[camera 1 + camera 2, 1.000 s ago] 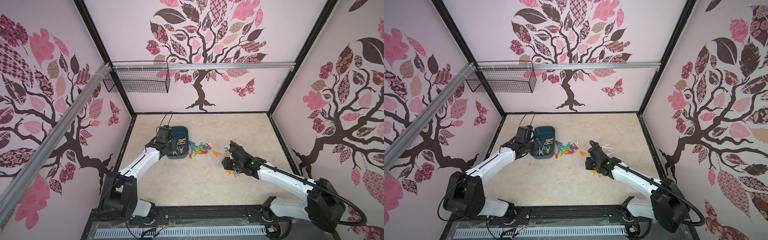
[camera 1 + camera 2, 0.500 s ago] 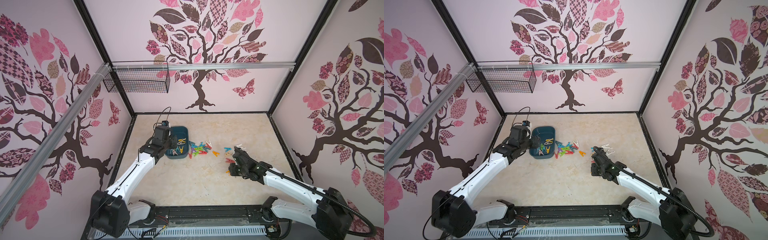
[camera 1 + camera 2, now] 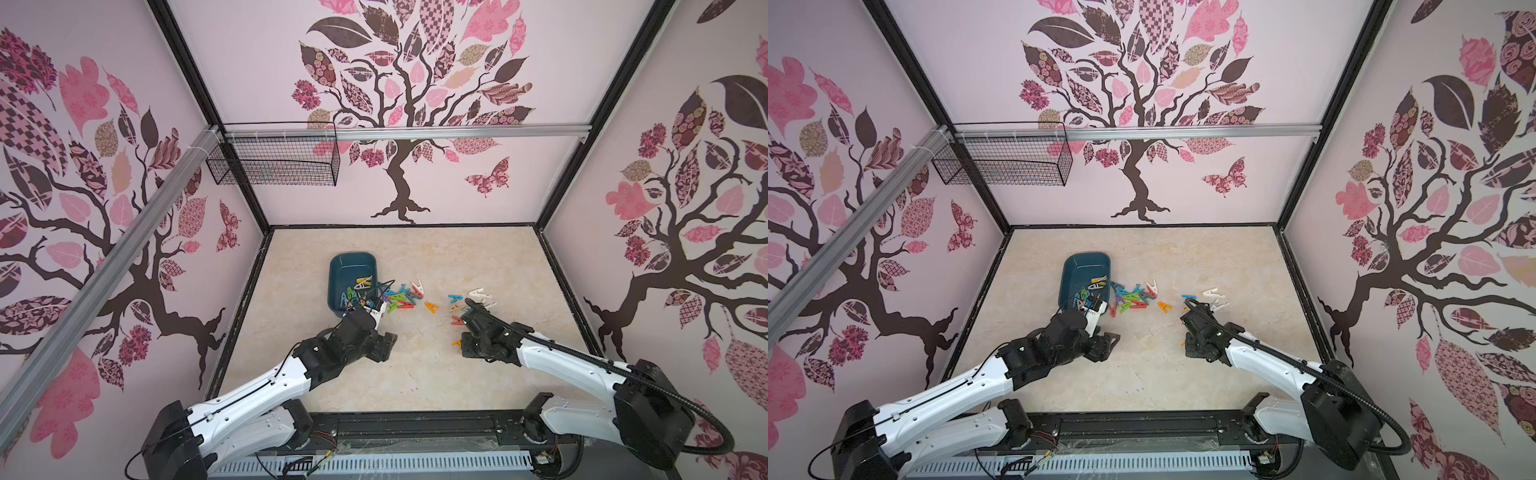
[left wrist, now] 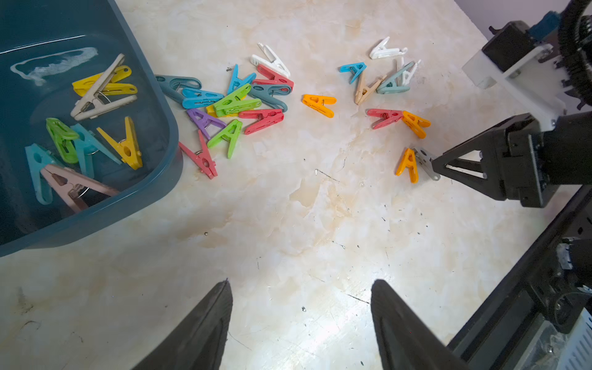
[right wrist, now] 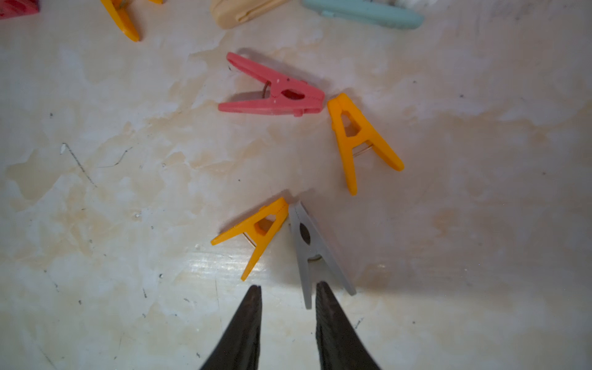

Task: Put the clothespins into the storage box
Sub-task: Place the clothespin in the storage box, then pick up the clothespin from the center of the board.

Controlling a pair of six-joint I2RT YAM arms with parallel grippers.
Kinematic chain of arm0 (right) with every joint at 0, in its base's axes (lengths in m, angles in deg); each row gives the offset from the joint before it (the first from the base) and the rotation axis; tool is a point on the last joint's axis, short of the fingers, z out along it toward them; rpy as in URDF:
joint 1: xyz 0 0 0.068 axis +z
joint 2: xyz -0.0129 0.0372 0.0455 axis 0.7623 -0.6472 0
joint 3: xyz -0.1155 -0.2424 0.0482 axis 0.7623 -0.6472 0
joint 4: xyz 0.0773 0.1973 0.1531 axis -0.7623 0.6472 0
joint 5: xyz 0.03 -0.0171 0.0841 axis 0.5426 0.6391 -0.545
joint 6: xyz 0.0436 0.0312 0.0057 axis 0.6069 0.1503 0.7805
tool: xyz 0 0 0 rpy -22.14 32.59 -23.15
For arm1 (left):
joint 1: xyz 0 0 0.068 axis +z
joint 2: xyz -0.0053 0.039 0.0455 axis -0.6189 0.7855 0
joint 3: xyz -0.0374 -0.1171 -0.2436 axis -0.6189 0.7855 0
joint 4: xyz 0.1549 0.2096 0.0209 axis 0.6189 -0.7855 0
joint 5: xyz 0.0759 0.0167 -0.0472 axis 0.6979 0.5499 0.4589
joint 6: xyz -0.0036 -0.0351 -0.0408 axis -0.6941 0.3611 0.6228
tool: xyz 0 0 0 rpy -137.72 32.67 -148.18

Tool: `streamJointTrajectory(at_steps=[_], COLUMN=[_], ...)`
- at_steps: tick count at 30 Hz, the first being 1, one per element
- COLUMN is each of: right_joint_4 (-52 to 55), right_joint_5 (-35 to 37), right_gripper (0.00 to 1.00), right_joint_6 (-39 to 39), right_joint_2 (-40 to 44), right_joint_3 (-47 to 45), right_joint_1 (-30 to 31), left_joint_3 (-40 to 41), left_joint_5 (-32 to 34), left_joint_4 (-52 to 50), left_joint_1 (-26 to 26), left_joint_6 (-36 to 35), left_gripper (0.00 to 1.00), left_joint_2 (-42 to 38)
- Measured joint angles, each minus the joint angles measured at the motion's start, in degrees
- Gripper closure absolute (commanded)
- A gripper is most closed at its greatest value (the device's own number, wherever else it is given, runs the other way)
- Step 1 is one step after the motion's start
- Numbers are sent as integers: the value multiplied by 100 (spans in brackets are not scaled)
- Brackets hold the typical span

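**Bimanual cell, top and wrist views.** The dark teal storage box (image 3: 352,266) stands on the marbled worktop (image 3: 419,374), left of centre. Several clothespins (image 4: 125,144) lie inside it, gathered at its near end. A dense mixed-colour heap (image 4: 237,102) lies on the worktop just beside the box's right wall, and one blue-grey peg touches that wall. A looser group (image 3: 469,299) lies farther right, well apart from the box.

The left end effector (image 4: 301,283) hangs over bare worktop in front of the box. Its fingers are spread wide, with nothing between them.

The right end effector (image 5: 286,286) is low over the worktop at the near edge of the looser group. Its fingers stand a narrow gap apart. One leg of a grey clothespin (image 5: 307,243) reaches into that gap, close against one finger (image 5: 330,314) and clear of the other. The grey clothespin's tip touches an orange clothespin (image 5: 259,230). A red one (image 5: 278,93) and a second orange one (image 5: 358,141) lie just beyond.
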Motion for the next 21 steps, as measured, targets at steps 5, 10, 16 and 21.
streamJointTrajectory(at_steps=[5, 10, 16, 21], right_joint_4=[-74, -203, -339, -323], right_joint_5=[59, 57, 17, -87], right_gripper=[70, 75, 84, 90], right_joint_6=[57, 151, 122, 24], right_joint_2=[-181, -321, -739, -769], right_joint_3=[-59, -251, -28, 22], right_joint_1=[0, 0, 0, -17], left_joint_3=[0, 0, 0, 0], left_joint_5=[83, 118, 262, 715], left_joint_4=[264, 295, 328, 116], left_joint_1=[-4, -4, -4, 59], left_joint_6=[11, -4, 37, 52], left_gripper=[28, 28, 27, 26], left_joint_2=[221, 459, 374, 61])
